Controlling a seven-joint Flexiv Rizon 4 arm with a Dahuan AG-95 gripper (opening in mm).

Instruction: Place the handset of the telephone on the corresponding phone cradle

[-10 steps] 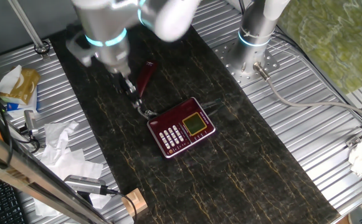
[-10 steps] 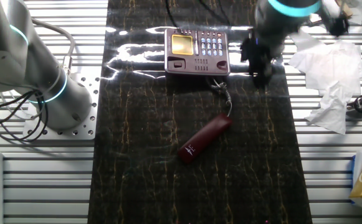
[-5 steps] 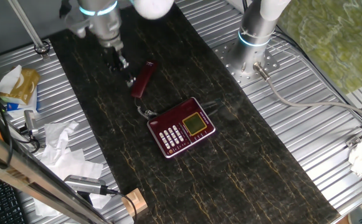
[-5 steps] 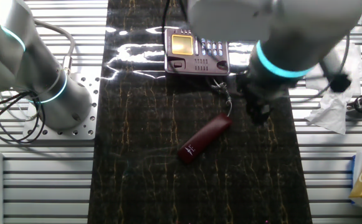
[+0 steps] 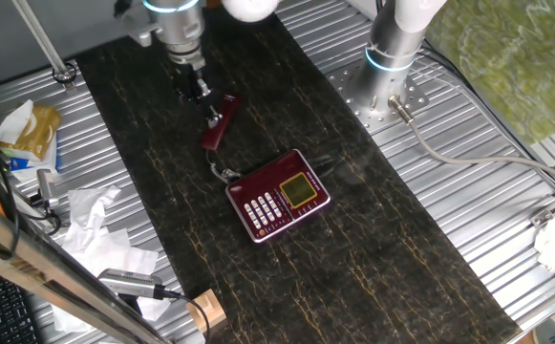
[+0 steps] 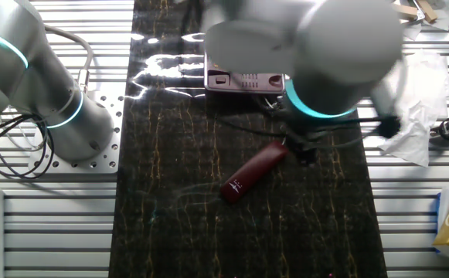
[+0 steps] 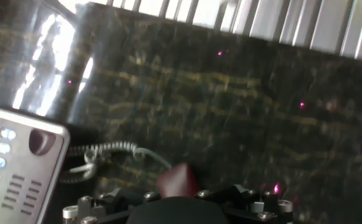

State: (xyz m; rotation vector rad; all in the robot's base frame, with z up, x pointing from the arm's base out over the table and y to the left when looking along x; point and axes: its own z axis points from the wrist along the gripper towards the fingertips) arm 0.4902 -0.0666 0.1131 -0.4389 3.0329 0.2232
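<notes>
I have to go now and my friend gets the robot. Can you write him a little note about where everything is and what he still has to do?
Gripper: down at the cord end of the handset; too blurred to tell whether it is open or shut, or already touching.
Handset: lying flat on the dark mat, apart from the telephone, joined to it by the curly cord.
Phone cradle: empty.
Done: only the approach to the handset.
Left: grip the handset, lift it, carry it to the cradle, lay it in lengthwise, let go.
</notes>
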